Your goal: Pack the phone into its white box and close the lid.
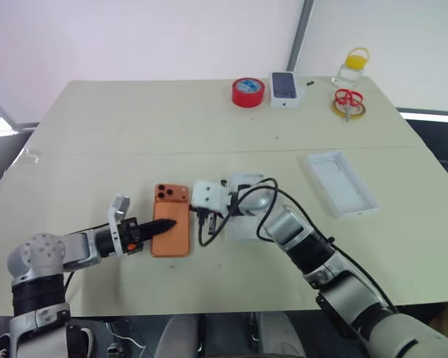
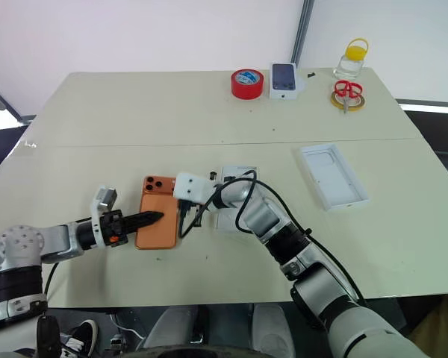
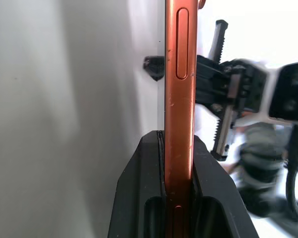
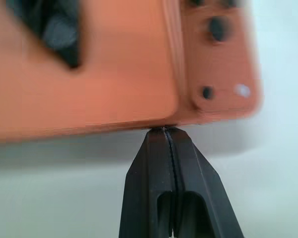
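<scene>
Gripping the phone (image 1: 171, 218) edgewise, left hand (image 1: 166, 224) — right hand (image 4: 165, 132), pinched empty, masks white box (image 1: 243, 224).

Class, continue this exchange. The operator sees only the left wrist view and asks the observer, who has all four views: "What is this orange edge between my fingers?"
Observer: It is the phone. The left gripper is shut on one long side, and the lens cluster faces up at the far end.
Operator: And the black toothed thing beyond it?
Observer: That is the right gripper, shut, with its tips at the phone's opposite long edge.
Operator: Where do I take the phone?
Observer: The white box lies just to the phone's right, partly under the right arm. The lid lies apart from it, farther right, hollow side up.
</scene>
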